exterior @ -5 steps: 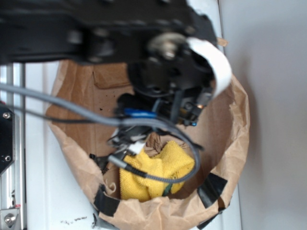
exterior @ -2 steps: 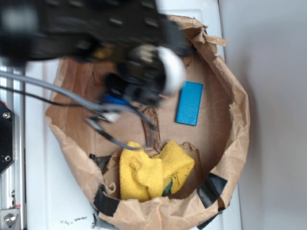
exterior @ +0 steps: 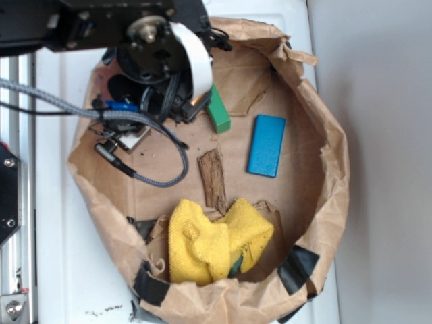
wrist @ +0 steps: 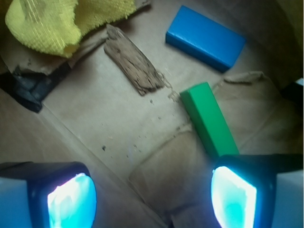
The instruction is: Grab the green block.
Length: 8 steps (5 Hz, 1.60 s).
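The green block [exterior: 219, 111] is a narrow bright green bar lying on the brown paper floor at the back of the paper enclosure; the arm hides part of it in the exterior view. In the wrist view the green block [wrist: 208, 118] runs diagonally, its near end going under my right finger. My gripper [wrist: 152, 197] is open, with only paper between its glowing pads [wrist: 71, 203]. In the exterior view the gripper [exterior: 177, 100] sits just left of the block.
A flat blue block [exterior: 266, 145] lies right of the green one. A brown bark-like strip [exterior: 212, 179] lies mid-floor, and a yellow cloth [exterior: 216, 239] is bunched at the front. The crumpled paper wall [exterior: 334, 162] rings everything. Grey cables [exterior: 145, 172] trail over the floor.
The arm has swung from the centre of the enclosure to the back left, uncovering the blue block, the bark strip and the green block.
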### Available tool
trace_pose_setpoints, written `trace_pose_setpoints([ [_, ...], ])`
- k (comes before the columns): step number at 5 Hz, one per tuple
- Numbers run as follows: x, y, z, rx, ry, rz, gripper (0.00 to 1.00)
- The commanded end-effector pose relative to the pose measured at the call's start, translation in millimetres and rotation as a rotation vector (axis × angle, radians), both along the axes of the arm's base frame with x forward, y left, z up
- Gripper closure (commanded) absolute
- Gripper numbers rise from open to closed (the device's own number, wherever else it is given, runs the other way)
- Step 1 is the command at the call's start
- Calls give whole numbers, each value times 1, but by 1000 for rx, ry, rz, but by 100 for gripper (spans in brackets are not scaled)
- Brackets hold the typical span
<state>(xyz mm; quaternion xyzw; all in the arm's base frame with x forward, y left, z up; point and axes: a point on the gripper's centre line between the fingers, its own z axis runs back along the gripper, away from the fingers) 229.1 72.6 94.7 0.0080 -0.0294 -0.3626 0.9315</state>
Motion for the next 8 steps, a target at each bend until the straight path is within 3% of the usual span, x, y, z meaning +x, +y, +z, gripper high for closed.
trace_pose_setpoints([
  [1,3,-2,9,13,-38,-8,0],
  [2,53,-3,-11,37,-29,9,0],
  [3,89,-4,-13,25,-45,19,0],
  [4,109,-6,-15,18,-55,34,0],
  [6,96,-1,-7,-21,-97,-3,0],
  [8,59,9,12,-28,-73,-55,0],
])
